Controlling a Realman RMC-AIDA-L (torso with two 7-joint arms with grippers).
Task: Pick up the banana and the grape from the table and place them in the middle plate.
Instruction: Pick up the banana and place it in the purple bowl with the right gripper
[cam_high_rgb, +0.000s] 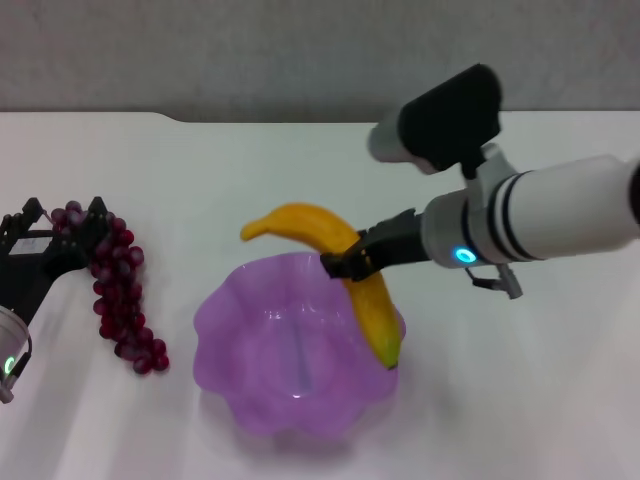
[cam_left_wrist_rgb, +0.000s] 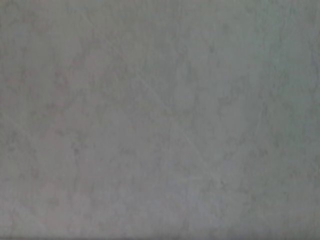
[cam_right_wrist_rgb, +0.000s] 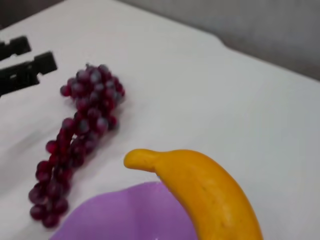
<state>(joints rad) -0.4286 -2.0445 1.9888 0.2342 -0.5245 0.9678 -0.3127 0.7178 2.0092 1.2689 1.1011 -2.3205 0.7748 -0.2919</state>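
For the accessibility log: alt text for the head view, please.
The right hand holds the banana over the purple plate's far rim. The left hand hovers in front of the grape bunch's top end on the white table.

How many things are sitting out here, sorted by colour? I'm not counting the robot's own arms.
Yellow: 1, the banana, held by the right gripper over the plate's rim.
Dark red-purple: 1, the bunch of grapes, on the white table behind the left gripper.
Purple: 1, the plate.
Total: 3
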